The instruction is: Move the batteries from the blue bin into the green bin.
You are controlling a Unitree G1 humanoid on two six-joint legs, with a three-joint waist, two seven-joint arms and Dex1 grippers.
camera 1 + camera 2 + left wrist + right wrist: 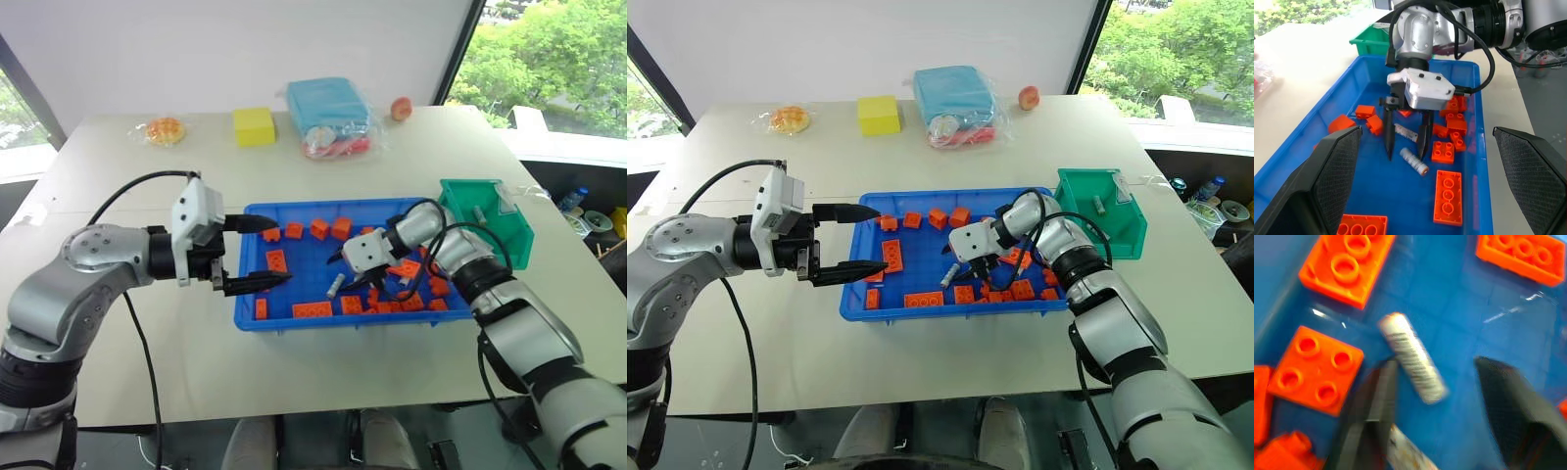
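two batteries [1414,161] lie in the blue bin [1483,147] under the parted right gripper [1405,143]; left gripper [257,253] open.

The blue bin [257,311] was bright blue, strewn with orange bricks [312,310]. The batteries [1414,161] were silver-grey, one with an orange tip. The green bin [509,231] was green. The right tool [1405,146] had black fingers under a white housing. The counter [127,235] was pale beige, carrying a yellow block [254,126] and a light-blue package [326,106].

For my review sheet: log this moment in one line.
right gripper open over battery | blue bin | left gripper open, idle
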